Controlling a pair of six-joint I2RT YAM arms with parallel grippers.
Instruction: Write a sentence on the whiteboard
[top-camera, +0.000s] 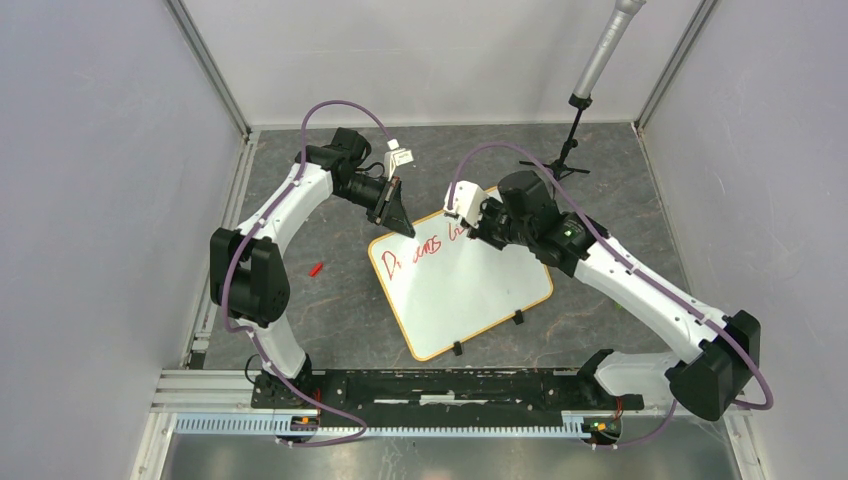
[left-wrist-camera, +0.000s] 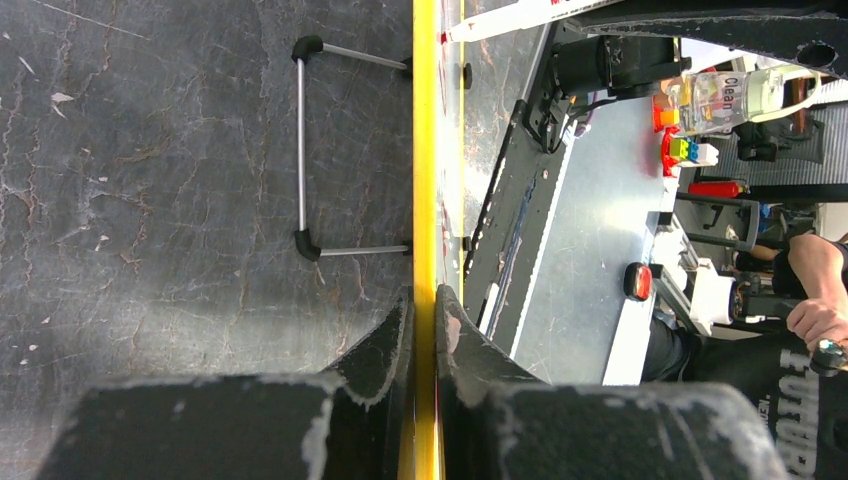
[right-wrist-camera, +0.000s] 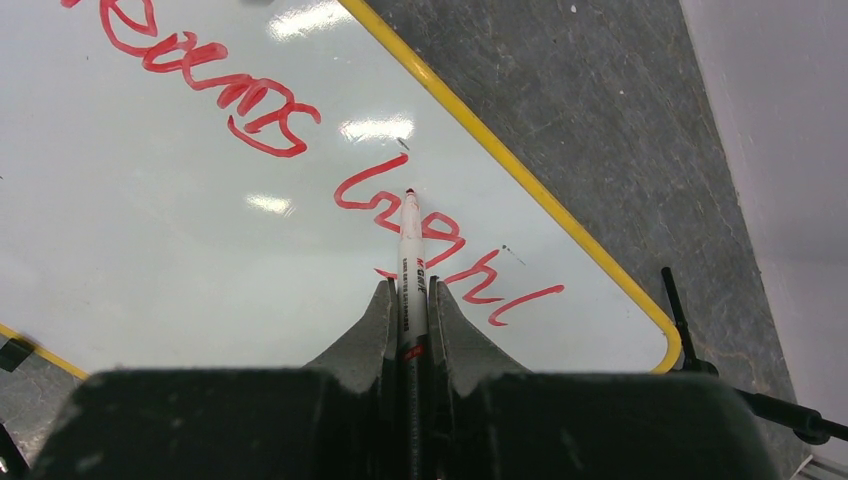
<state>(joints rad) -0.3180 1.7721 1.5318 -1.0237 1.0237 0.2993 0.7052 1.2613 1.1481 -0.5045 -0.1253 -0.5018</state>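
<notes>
The whiteboard (top-camera: 470, 295) lies slanted on the table, white with a yellow rim. Red handwriting (top-camera: 425, 246) runs along its far edge. In the right wrist view it reads roughly "Dreams" (right-wrist-camera: 215, 85) then "light" (right-wrist-camera: 450, 245) on the board (right-wrist-camera: 150, 230). My left gripper (top-camera: 400, 222) is shut on the board's far left rim; in its own view the fingers (left-wrist-camera: 425, 296) pinch the yellow rim (left-wrist-camera: 425, 150). My right gripper (top-camera: 468, 226) is shut on a white marker (right-wrist-camera: 410, 250), its red tip at the letters of "light". I cannot tell whether it touches the board.
A small red cap (top-camera: 316, 269) lies on the table left of the board. Two black clips (top-camera: 519, 318) sit on the board's near edge. A black stand with a grey pole (top-camera: 578, 130) is at the back right. A wire bracket (left-wrist-camera: 302, 150) shows beside the rim.
</notes>
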